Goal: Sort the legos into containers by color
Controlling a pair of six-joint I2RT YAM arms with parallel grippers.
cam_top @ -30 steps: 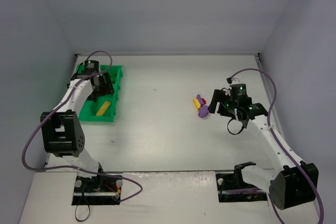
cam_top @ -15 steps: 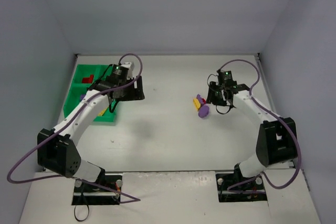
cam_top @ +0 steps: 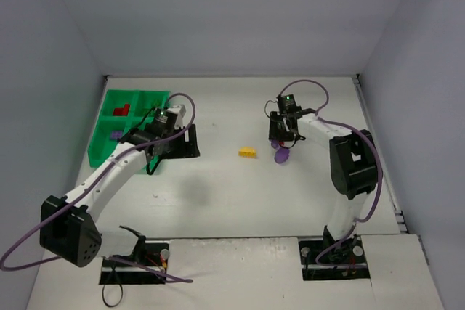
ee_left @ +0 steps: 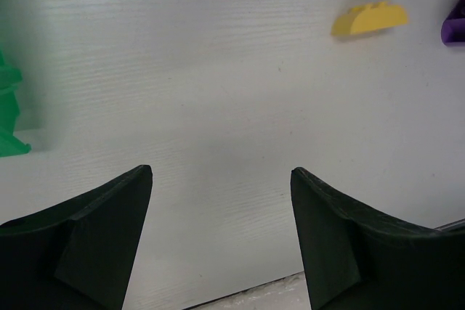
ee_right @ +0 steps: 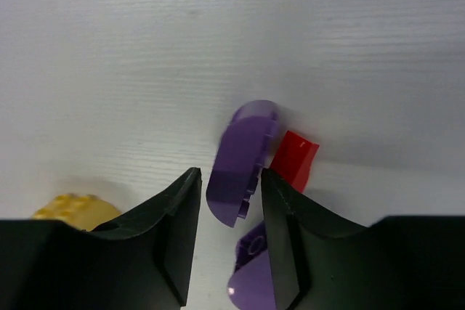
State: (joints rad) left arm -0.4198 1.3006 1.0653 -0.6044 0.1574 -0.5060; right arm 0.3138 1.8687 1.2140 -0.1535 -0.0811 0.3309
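The right gripper (ee_right: 229, 174) is being closed on 1 purple brick (ee_right: 243, 157), just beside a red brick (ee_right: 294, 159) and well apart from the green tray (cam_top: 96, 152); a lift is judged to be next. The left gripper (ee_left: 221, 172), open and empty, has been moved towards the yellow brick (ee_left: 368, 18).

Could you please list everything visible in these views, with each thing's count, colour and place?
tray: one, bright green, four compartments, left side of the table.
red brick in the tray: one, red, far-left compartment.
purple brick in the tray: one, purple, near-left compartment.
yellow brick: one, yellow, bare table between the arms.
purple bricks: two, purple, right of centre; one between the right gripper's fingers, not yet gripped, the other close by it.
red brick on the table: one, red, beside the purple brick being gripped.
table: one, white.
left gripper: one, black, open, empty, near the tray.
right gripper: one, black, closing on a purple brick, still empty.
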